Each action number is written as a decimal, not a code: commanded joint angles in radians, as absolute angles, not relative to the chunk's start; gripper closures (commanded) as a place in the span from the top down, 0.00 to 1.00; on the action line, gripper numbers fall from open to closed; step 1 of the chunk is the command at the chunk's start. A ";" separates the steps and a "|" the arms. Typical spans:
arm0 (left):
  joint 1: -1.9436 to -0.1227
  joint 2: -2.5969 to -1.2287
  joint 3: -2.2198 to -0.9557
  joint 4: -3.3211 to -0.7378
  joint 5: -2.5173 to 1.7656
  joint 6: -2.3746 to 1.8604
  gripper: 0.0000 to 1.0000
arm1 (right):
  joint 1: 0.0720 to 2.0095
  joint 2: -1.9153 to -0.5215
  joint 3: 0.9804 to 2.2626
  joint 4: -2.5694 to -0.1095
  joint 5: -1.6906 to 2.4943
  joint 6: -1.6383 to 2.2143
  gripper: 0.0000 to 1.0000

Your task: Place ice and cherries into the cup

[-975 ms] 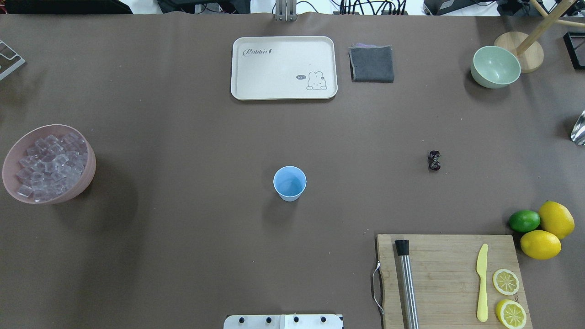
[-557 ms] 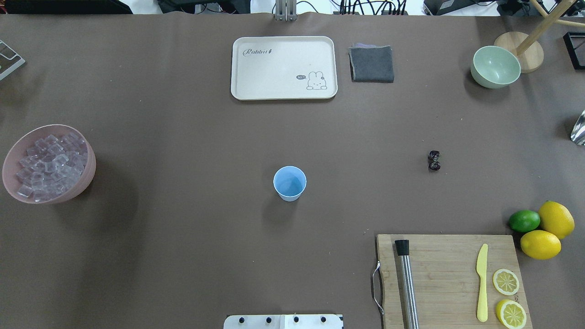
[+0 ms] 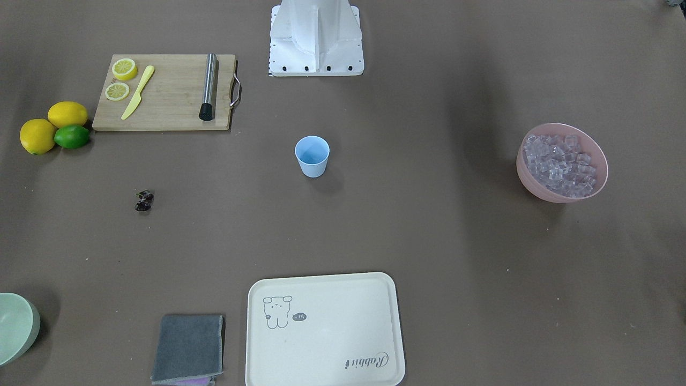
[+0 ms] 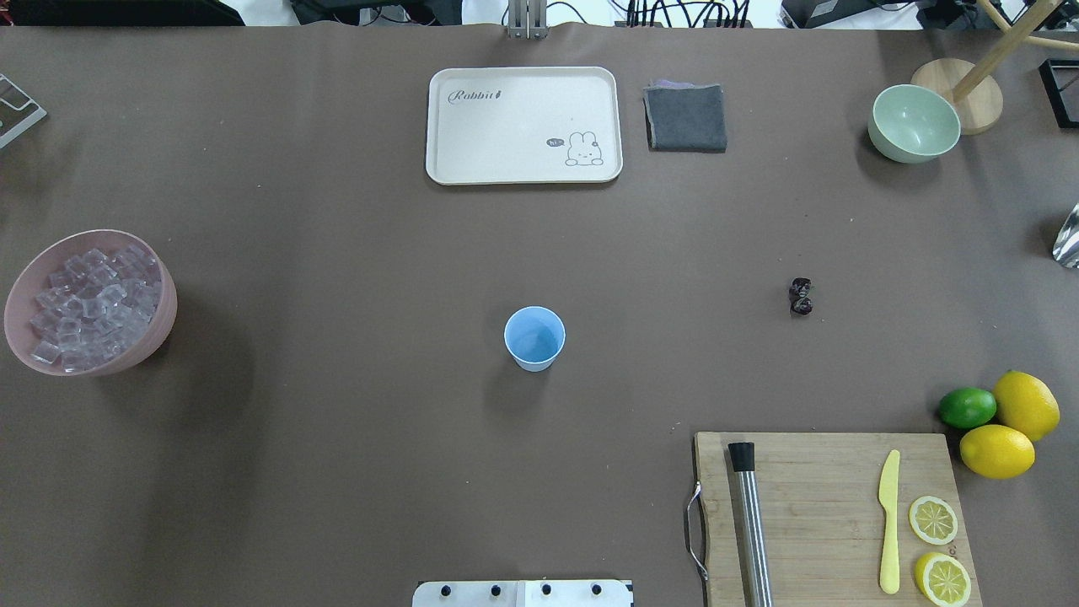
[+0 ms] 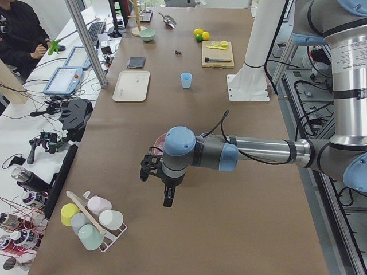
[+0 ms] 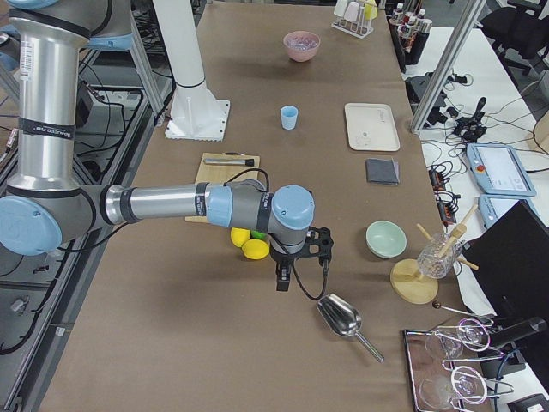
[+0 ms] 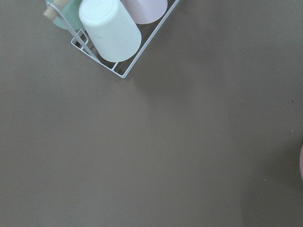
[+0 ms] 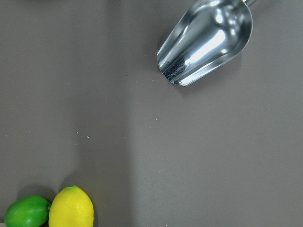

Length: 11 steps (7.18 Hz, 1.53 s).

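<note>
A: Cup (image 4: 534, 338) empty, upright, mid-table. Ice (image 4: 93, 308) heaped in pink bowl (image 4: 167, 316) on robot's left, cherries (image 4: 801, 296) loose on its right. Grippers?
B: Left gripper (image 5: 167, 197), right gripper (image 6: 280, 279): both wide open and empty. Cubes hard, slick, so I'd use the metal scoop (image 8: 206, 42). Cherries tiny, glossy, round: pinch gently.
</note>
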<state>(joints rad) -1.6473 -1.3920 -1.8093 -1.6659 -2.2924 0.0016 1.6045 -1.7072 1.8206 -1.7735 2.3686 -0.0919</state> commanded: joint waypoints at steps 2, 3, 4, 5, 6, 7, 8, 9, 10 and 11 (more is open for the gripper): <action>-1.643 -1.399 -1.807 -1.669 -2.289 0.005 0.98 | 1.606 -1.707 1.807 -1.775 2.368 -0.091 1.00; -1.643 -1.402 -1.806 -1.669 -2.286 0.006 0.98 | 1.605 -1.706 1.810 -1.773 2.370 -0.091 1.00; -1.643 -1.407 -1.801 -1.670 -2.284 0.008 0.98 | 1.605 -1.700 1.812 -1.775 2.372 -0.091 1.00; -1.644 -1.407 -1.805 -1.671 -2.284 0.008 0.98 | 1.605 -1.698 1.813 -1.772 2.370 -0.092 1.00; -1.644 -1.405 -1.805 -1.671 -2.283 0.009 0.98 | 1.605 -1.698 1.816 -1.772 2.368 -0.098 1.00; -1.643 -1.407 -1.802 -1.671 -2.283 0.009 0.98 | 1.605 -1.697 1.818 -1.772 2.378 -0.095 1.00; -1.644 -1.405 -1.802 -1.671 -2.283 0.011 0.98 | 1.605 -1.694 1.825 -1.772 2.379 -0.091 1.00; -1.643 -1.405 -1.784 -1.671 -2.284 0.011 0.98 | 1.605 -1.671 1.824 -1.773 2.378 -0.089 1.00; -1.644 -1.402 -1.787 -1.672 -2.290 0.008 0.98 | 1.605 -1.666 1.819 -1.773 2.375 -0.090 1.00; -1.644 -1.391 -1.804 -1.678 -2.296 0.011 0.98 | 1.605 -1.672 1.824 -1.773 2.381 -0.089 1.00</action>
<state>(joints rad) -1.6438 -1.4007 -1.7923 -1.6730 -2.2894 0.0094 1.6045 -1.6717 1.8218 -1.7731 2.3770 -0.0900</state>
